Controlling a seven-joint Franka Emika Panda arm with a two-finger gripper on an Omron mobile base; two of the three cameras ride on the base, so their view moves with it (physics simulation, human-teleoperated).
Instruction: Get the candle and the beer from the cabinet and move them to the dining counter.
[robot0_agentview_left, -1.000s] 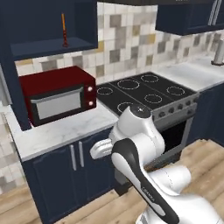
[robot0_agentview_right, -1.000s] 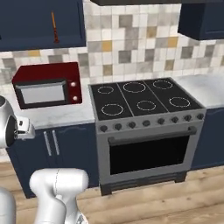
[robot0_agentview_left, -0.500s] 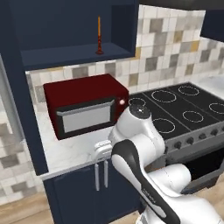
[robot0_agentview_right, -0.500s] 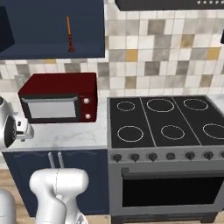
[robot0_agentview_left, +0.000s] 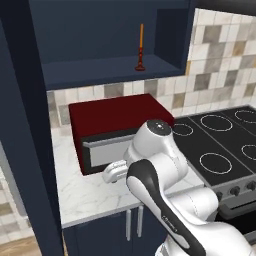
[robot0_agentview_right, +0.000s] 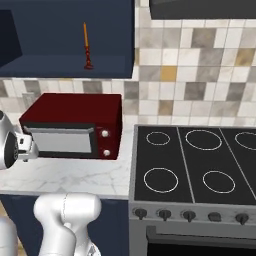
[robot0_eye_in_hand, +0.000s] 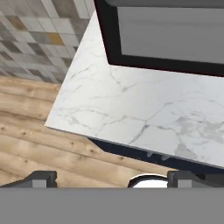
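Up on the open shelf of the navy cabinet (robot0_agentview_left: 100, 35) stands the candle (robot0_agentview_left: 141, 47), a thin orange taper upright on a dark red-brown flared holder, above the red microwave (robot0_agentview_right: 75, 125). Over the marble worktop (robot0_eye_in_hand: 131, 113), the tool (robot0_eye_in_hand: 111, 178) hangs spread, nothing between its tips.

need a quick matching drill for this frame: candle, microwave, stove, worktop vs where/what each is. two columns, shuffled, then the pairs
Things:
1. candle
2. microwave
3. stove
4. marble worktop

Places or states:
A. black top with white burner rings, to the right of the red box
B. pale grey-veined slab above navy base doors
C. upright on the open cabinet shelf, above the microwave
D. dark red box with a grey door, sitting on the worktop

Pairs: 1-C, 2-D, 3-A, 4-B
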